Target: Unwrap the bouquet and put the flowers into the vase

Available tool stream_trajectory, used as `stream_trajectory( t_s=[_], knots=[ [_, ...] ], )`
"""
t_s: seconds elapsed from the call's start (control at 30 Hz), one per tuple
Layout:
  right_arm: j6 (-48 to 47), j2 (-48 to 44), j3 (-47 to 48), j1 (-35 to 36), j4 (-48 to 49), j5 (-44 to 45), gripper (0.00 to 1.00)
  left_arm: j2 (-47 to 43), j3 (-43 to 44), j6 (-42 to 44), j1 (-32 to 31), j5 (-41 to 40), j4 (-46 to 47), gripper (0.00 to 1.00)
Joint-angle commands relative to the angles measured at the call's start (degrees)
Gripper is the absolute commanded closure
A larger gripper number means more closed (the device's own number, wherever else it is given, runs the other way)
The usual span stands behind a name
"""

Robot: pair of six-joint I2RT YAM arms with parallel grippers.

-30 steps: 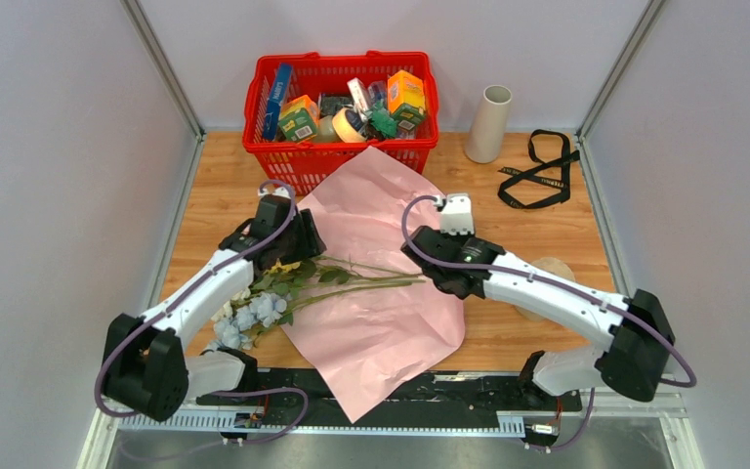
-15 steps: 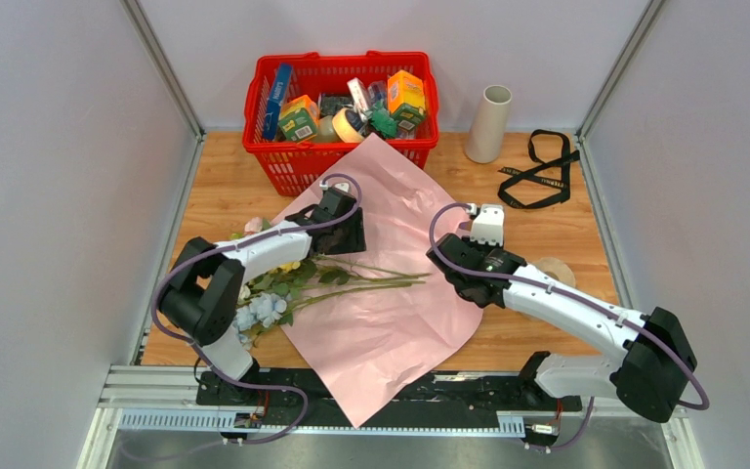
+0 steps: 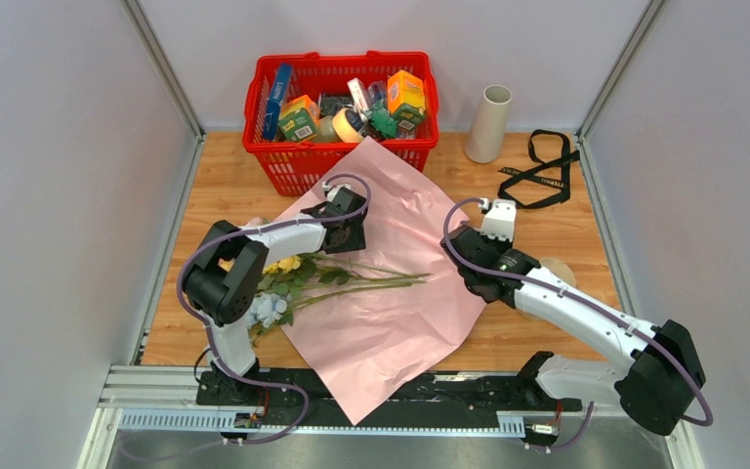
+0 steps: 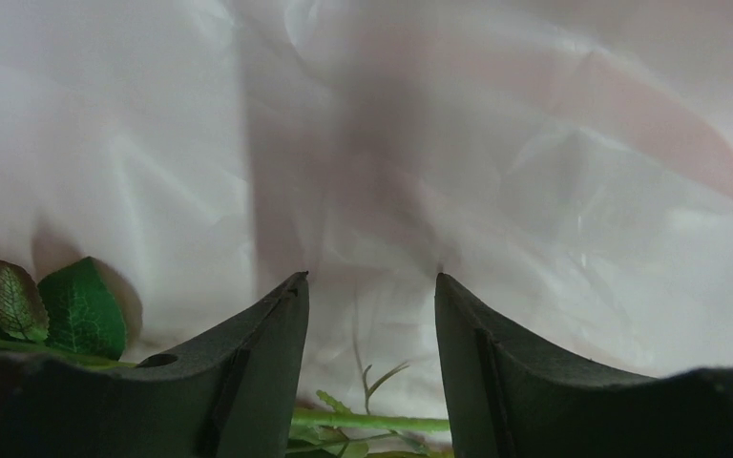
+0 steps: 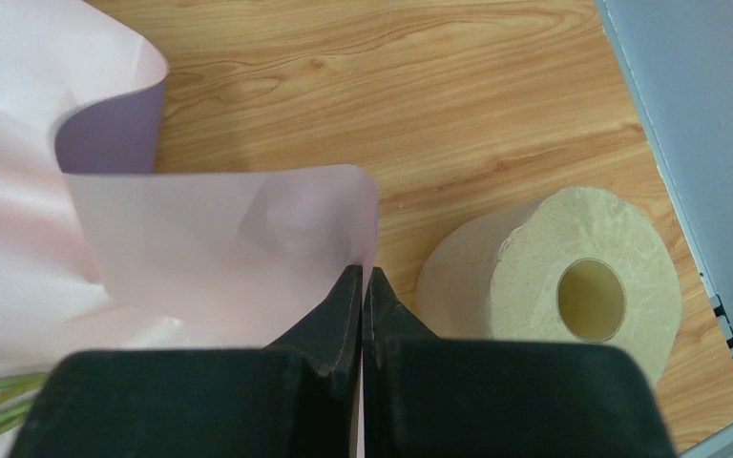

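The bouquet lies opened out: the flowers (image 3: pixel 288 278), yellow, pale and light blue blooms to the left, rest with their green stems (image 4: pixel 372 420) across a spread pink paper sheet (image 3: pixel 391 322). My left gripper (image 3: pixel 350 234) hovers open just beyond the stems, over the paper (image 4: pixel 496 172), with nothing between its fingers (image 4: pixel 277 324). My right gripper (image 5: pixel 363 272) is shut on the paper's curled right edge (image 5: pixel 248 239), whose lilac underside (image 5: pixel 105 134) shows. The beige vase (image 3: pixel 489 122) stands upright at the back right, apart from both grippers (image 3: pixel 484 281).
A red basket (image 3: pixel 283 161) of groceries sits at the back, touching the paper's far corner. A black ribbon (image 3: pixel 537 171) lies right of the vase. A toilet roll (image 5: pixel 573 286) rests on the wood just right of my right gripper, close to the right wall.
My left arm has swung from the blooms rightward and down, over the paper above the stems. My right gripper has drawn the paper's edge to the right, staying shut.
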Motion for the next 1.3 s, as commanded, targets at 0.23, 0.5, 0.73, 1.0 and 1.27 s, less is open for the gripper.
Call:
stream_trajectory(
  t_s=[0.23, 0.5, 0.73, 1.0, 1.27],
  knots=[
    [3.32, -5.93, -3.89, -14.30, -0.56, -6.26, 1.00, 6.45, 3.95, -3.67, -0.28, -7.84, -10.26, 0.40],
    [4.38, -6.12, -4.07, -14.83, -0.65, -5.31, 0.95, 8.21, 3.60, -3.68, -0.37, -8.02, -10.95, 0.41],
    [-2.73, -7.87, 5.85, -14.92, -2.41, -10.22, 0.53, 6.45, 4.30, -3.15, -0.54, -7.76, -11.74, 0.41],
    [-7.49, -9.73, 9.83, -14.92, 5.22, -27.97, 0.57, 5.66, 6.67, -2.80, -0.63, -7.49, -14.03, 0.40],
    [-1.86, -3.31, -1.77, -16.15, 11.21, -26.23, 0.69, 3.20, 6.59, -2.45, -0.72, -6.79, -14.30, 0.40]
  ],
)
